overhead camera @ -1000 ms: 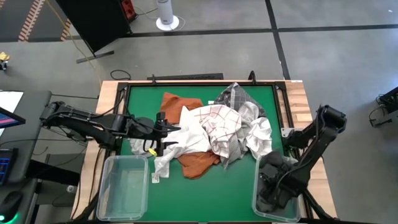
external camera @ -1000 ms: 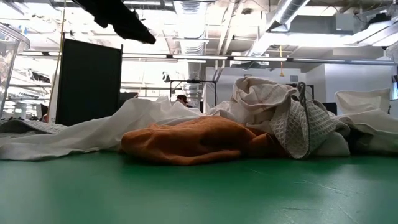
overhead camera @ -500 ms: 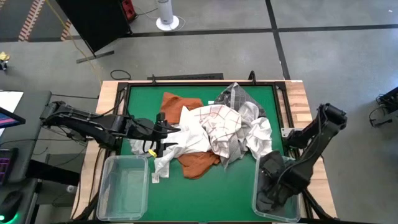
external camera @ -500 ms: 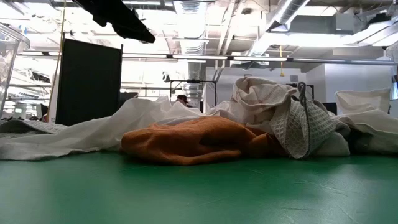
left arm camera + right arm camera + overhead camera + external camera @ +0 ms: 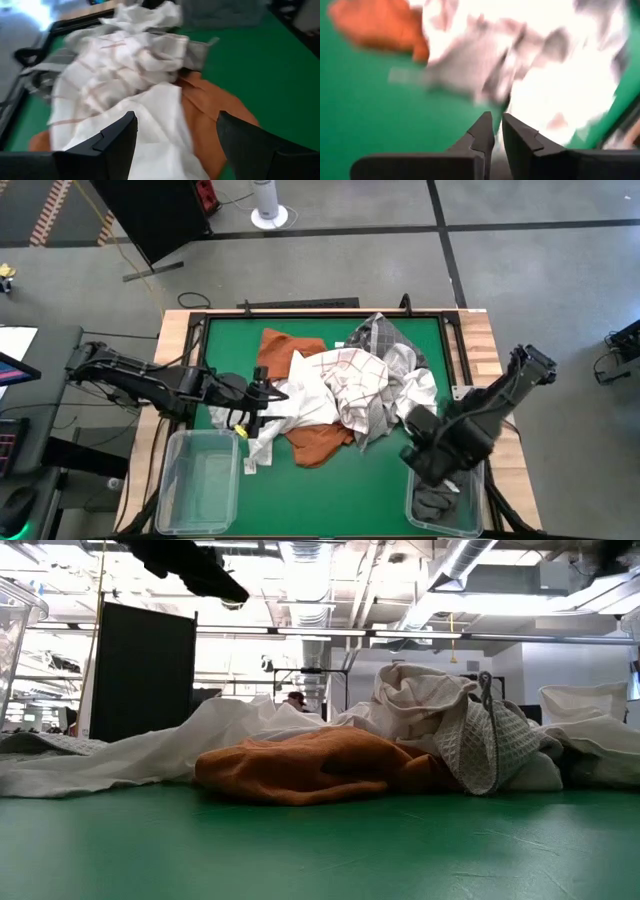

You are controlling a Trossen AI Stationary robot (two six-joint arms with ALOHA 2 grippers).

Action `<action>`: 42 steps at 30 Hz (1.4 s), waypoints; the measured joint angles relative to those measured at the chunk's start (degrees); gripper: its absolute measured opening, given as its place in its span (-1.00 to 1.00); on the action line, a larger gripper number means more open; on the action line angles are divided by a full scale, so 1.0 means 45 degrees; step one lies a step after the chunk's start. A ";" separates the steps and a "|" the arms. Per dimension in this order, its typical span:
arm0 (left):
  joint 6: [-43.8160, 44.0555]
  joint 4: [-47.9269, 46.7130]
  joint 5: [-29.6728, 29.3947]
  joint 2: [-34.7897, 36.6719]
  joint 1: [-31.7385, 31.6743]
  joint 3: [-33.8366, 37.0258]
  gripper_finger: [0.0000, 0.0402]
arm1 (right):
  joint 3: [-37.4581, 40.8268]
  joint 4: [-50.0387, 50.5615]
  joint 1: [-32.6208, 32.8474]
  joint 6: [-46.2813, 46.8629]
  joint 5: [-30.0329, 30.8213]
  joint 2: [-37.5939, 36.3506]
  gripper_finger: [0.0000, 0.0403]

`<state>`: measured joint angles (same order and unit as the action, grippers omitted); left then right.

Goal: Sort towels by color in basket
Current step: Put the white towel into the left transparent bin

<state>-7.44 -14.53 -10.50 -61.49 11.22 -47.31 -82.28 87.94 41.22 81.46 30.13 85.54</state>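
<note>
Pile of towels (image 5: pixel 345 395) heaped mid-counter (image 5: pixel 380 480), nothing lifted yet. Left gripper (image 5: pixel 262 404) at the pile's edge, jaws spread wide, white towel (image 5: pixel 150 120) directly between and ahead of them, rust orange towel (image 5: pixel 210 107) just beyond the one jaw's side. Nothing pinched yet. Right gripper (image 5: pixel 494 131) with jaws nearly pressed together, empty as far as the wrist view shows, green counter below the tips and the blurred heap ahead. Right arm above the near bin (image 5: pixel 445 500), which holds a dark grey towel (image 5: pixel 437 502). Other clear bin (image 5: pixel 198 480) beside the left arm, looks empty.

Step in hand, judged: left pick of the white towel.
- Drop jaws onto a raised fold, not flat cloth; better bite.
- Take one layer only; checked towel (image 5: pixel 350 375) overlaps the white, orange sits under it, likely to drag along.
- Close fully before lifting, then pull up and away from the heap so tangled neighbours fall off.
- Keep right arm clear until white is free.
- Risk: towel tail snagging on the bin rim at drop.
</note>
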 joint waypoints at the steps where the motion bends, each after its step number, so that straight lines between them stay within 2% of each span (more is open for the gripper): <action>1: -0.0073 -0.0099 0.0189 -0.0032 0.0041 0.0000 0.30 | 0.0000 -0.0017 -0.0248 -0.0406 0.0730 0.0000 -0.64; 6: 0.0907 -0.1001 0.0078 -0.0038 0.0117 -0.0010 0.30 | 0.0000 -0.1104 -0.1180 -0.2542 0.4440 0.0002 -0.64; 9: 0.1741 -0.1317 -0.0911 -0.0397 0.0034 -0.0015 0.30 | 0.0182 -0.2990 -0.1522 -0.4284 0.6724 0.0015 -0.64; 11: 0.2151 -0.1498 -0.1106 -0.0919 -0.0130 -0.0015 0.30 | 0.0659 -0.4771 -0.1828 -0.5718 0.7755 0.0015 -0.64; 13: 0.2637 -0.1498 -0.0826 -0.1559 -0.0346 -0.0015 0.30 | 0.1172 -0.6290 -0.2213 -0.7040 0.7918 0.0029 -0.64; 17: 0.3267 -0.1620 -0.0511 -0.3035 -0.0515 -0.0019 0.30 | 0.2181 -0.8246 -0.2896 -0.8234 0.7692 0.0024 -0.64; 23: 0.3758 -0.1578 -0.0415 -0.5299 -0.0616 -0.0435 0.30 | 0.2827 -0.8979 -0.3259 -0.8550 0.7645 0.0029 -0.64; 28: 0.3125 -0.1500 -0.0927 -0.6571 -0.0622 -0.1217 0.26 | 0.2827 -0.8975 -0.3320 -0.8563 0.7650 0.0000 -0.64; 30: 0.2721 -0.1398 -0.1125 -0.6769 -0.0622 -0.1417 0.15 | 0.2827 -0.8989 -0.3261 -0.8584 0.7649 0.0000 -0.64; 32: 0.2327 -0.1136 -0.1302 -0.6782 -0.0602 -0.1433 -0.06 | 0.2827 -0.8986 -0.3229 -0.8584 0.7645 0.0000 -0.64; 37: 0.1610 -0.0823 -0.1306 -0.5933 -0.0573 -0.1433 -0.84 | 0.2827 -0.8975 -0.3022 -0.8579 0.7640 -0.0005 -0.64; 38: 0.1498 -0.0803 -0.1306 -0.5565 -0.0573 -0.1428 -0.91 | 0.2827 -0.8960 -0.2960 -0.8579 0.7640 -0.0005 -0.64; 42: 0.1393 -0.0697 -0.1290 -0.3098 -0.0650 -0.1428 -0.98 | 0.2827 -0.8931 -0.2778 -0.9096 0.7639 -0.0005 -0.64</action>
<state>-1.17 -17.66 -16.31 -75.43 8.30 -53.74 -69.56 47.75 28.72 40.52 64.50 85.52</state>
